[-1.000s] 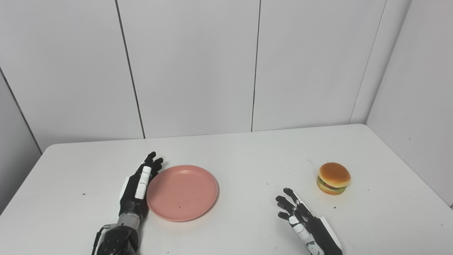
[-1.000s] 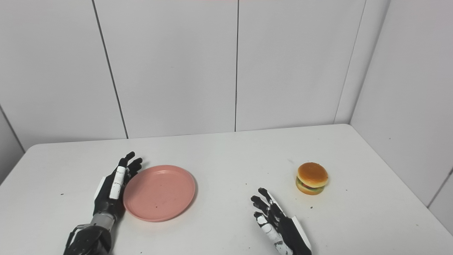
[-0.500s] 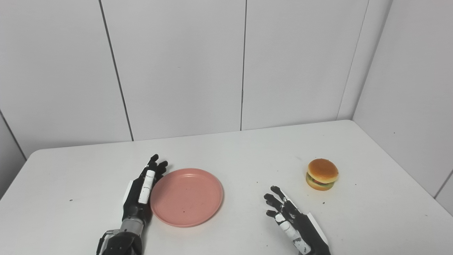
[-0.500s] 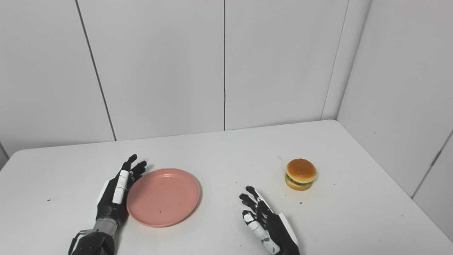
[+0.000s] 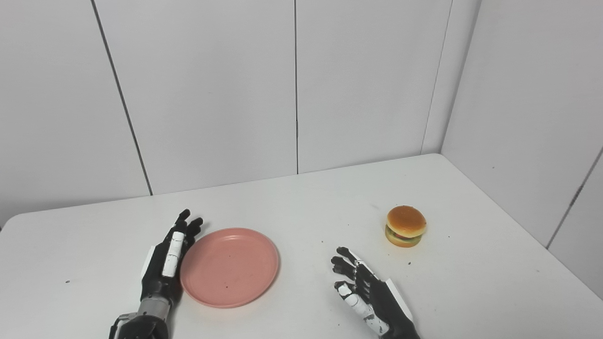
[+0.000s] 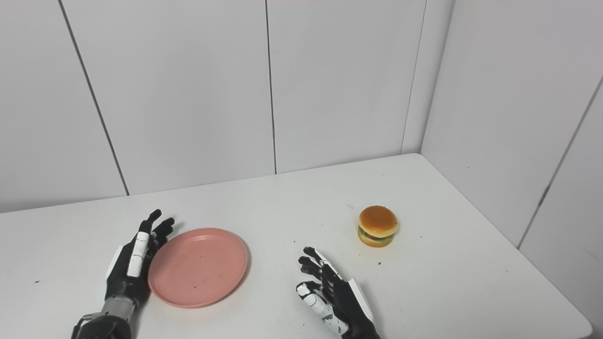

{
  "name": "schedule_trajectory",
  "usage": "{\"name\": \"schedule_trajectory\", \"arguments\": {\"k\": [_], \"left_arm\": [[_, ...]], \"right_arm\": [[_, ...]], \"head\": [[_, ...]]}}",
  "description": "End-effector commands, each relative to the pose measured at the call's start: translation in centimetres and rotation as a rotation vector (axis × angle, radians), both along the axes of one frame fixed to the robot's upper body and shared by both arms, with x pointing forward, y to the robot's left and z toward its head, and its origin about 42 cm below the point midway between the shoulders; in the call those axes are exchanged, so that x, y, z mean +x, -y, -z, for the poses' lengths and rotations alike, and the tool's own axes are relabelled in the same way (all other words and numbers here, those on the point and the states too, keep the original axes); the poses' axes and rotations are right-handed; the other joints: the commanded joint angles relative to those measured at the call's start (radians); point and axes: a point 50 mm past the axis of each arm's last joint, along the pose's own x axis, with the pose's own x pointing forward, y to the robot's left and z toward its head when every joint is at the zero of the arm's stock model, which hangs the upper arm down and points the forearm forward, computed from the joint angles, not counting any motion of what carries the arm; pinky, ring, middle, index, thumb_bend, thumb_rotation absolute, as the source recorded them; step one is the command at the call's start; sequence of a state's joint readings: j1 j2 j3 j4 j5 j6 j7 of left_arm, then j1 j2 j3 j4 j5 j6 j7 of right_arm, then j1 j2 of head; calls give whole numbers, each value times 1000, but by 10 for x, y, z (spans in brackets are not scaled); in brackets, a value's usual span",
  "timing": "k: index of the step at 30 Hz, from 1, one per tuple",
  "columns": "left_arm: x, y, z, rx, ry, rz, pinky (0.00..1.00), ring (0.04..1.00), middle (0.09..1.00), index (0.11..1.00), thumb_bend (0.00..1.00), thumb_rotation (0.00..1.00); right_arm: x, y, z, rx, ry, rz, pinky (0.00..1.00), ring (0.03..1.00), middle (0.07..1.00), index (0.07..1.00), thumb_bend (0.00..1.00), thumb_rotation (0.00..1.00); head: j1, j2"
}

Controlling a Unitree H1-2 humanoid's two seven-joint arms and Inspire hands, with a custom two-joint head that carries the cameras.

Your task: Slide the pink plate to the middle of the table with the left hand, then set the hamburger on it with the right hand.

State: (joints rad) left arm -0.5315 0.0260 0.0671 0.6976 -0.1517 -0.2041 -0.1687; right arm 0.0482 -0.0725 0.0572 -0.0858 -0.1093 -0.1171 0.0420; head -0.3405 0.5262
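Pink plate [image 5: 229, 267], unmarked; hamburger [image 5: 405, 226] likewise.

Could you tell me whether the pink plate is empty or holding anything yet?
Empty: the pink plate shows only bare surface, and the hamburger sits apart on the table.

You see left hand [image 5: 166, 263]: black fingers, one white segment along top finger, white plate on back edge, ribbed silver wrist collar, dark forearm with thin black cable looping beside it. You see right hand [image 5: 368, 296]: black fingers, white thumb section scuffed with black specks, white panel along outer edge.
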Motion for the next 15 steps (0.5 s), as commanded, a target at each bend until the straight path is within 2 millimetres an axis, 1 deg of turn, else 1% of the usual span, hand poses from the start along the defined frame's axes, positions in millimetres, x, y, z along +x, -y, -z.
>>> {"name": "schedule_trajectory", "arguments": {"k": [1, 2, 3, 4, 7, 11, 15], "left_arm": [[3, -9, 0, 4, 10, 1, 1000, 927, 868, 925, 975, 853], [4, -9, 0, 3, 10, 1, 1000, 928, 868, 925, 968, 853], [4, -9, 0, 1, 11, 1, 1000, 927, 865, 922, 974, 849], [4, -9, 0, 1, 11, 1, 1000, 926, 862, 921, 978, 846], [5, -9, 0, -8, 10, 4, 1000, 924, 857, 916, 987, 835], [6, -10, 0, -4, 13, 9, 1000, 925, 862, 919, 986, 838], [8, -10, 0, -4, 14, 11, 998, 928, 865, 918, 988, 834]], "right_arm": [[1, 0, -26, -34, 139, -4, 747, 852, 868, 885, 799, 807], [2, 1, -32, -61, 157, 3, 745, 850, 869, 883, 804, 805], [2, 2, -38, -98, 179, 11, 768, 857, 872, 883, 828, 818], [2, 3, -42, -122, 192, 17, 776, 859, 875, 885, 831, 831], [4, 6, -60, -242, 258, 31, 784, 865, 877, 881, 812, 822], [12, 10, -85, -455, 378, 62, 737, 832, 858, 847, 810, 843], [21, 14, -105, -598, 428, 107, 735, 829, 849, 834, 780, 799]], "head": [[-3, -2], [-4, -2], [-5, -3], [-5, -3], [-6, -4], [-8, -6], [-10, -8]]}}
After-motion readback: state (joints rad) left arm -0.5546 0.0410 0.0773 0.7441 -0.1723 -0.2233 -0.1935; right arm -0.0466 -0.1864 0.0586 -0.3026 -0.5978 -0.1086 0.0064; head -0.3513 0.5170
